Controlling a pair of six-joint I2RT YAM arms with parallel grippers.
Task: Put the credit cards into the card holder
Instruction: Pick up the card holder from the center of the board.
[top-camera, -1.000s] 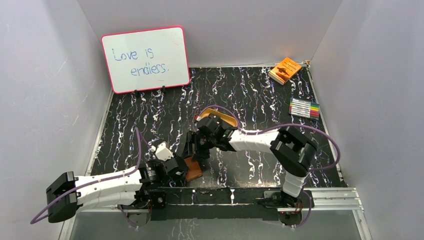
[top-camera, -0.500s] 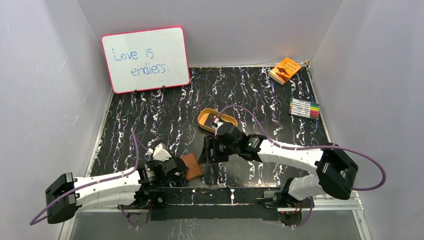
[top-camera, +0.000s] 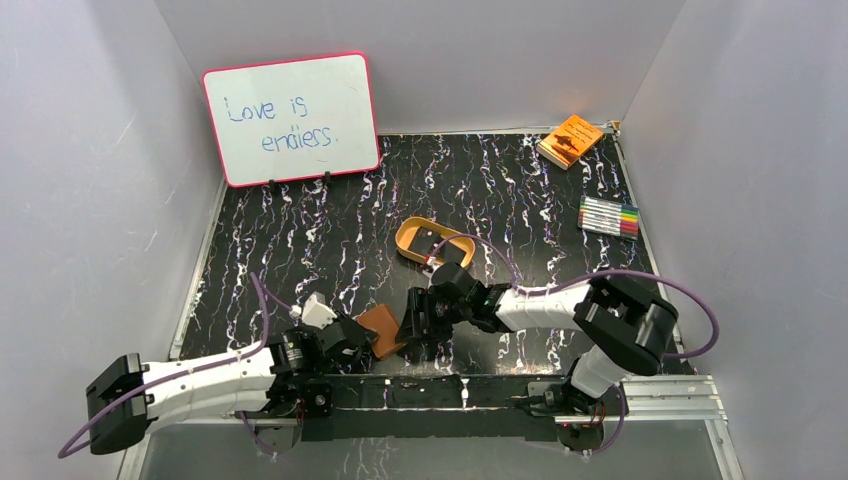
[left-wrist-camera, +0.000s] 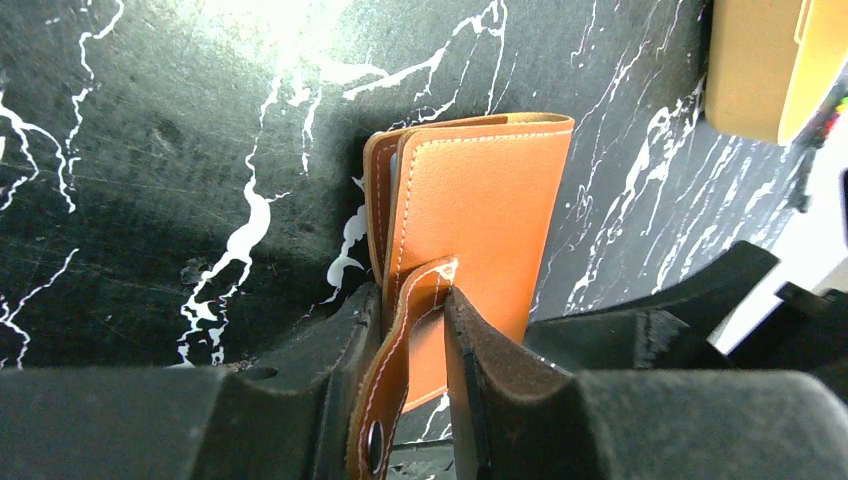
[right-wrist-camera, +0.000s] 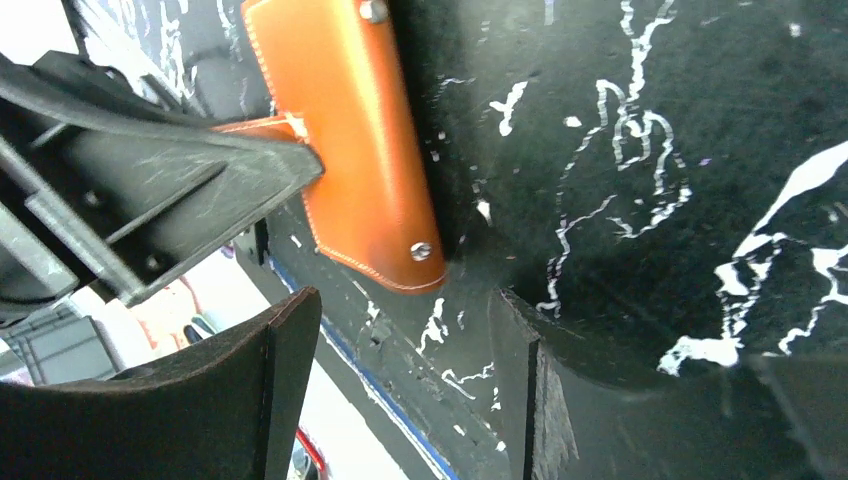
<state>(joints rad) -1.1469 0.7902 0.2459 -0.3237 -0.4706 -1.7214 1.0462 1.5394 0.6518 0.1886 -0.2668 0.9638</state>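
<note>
"Near the front edge of the table (top-camera: 300, 230), what does the left gripper (left-wrist-camera: 410, 300) have?"

"The strap tab (left-wrist-camera: 395, 370) of the card holder (left-wrist-camera: 480, 200). Its two fingers are pinched on the tab from either side, and the snap button (left-wrist-camera: 375, 437) shows low between them. The holder is folded and lies on the black marbled top, just beyond the fingertips."

"And the right gripper (right-wrist-camera: 405, 330)?"

"Spread wide, with nothing between its fingers. It is down low just beside the holder, on the side away from the left gripper. Whether it touches the leather I can't tell. From its own camera the holder sits ahead of the gap, a metal stud (right-wrist-camera: 427, 251) at the nearest corner."

"Where are the credit cards?"

"I can't make them out. The holder's layers gape a little along one edge, but what is inside is hidden. Farther back, just behind the right gripper, sits the tan oval tray (top-camera: 403, 243) — something dark lies in it, too small to name."

"Anything else?"

"A whiteboard (top-camera: 290, 118) leans at the far left, an orange booklet (top-camera: 570, 140) lies in the far right corner, and a row of markers (top-camera: 608, 216) lies near the right edge."
</note>
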